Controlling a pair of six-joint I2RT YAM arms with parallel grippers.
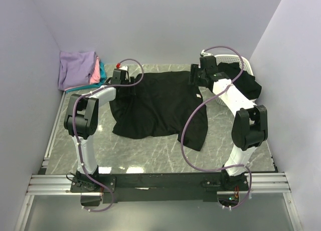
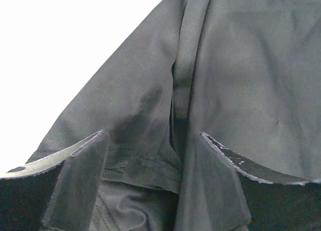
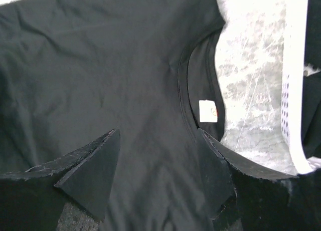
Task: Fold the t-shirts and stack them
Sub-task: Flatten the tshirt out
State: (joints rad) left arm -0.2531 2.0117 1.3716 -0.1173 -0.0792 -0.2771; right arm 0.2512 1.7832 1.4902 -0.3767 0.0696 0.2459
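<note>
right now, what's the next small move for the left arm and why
Probably shut the left gripper: its fingers stand open with a ridge of the black t-shirt between them, ready to pinch. The right gripper is open too, over the cloth beside the collar.

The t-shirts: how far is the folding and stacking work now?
Done: a folded stack lies in the far left corner. In hand: one black t-shirt lies unfolded, the left fingers and right fingers open at its far edge. Left: folding and stacking it, then the black cloth in the basket.
</note>
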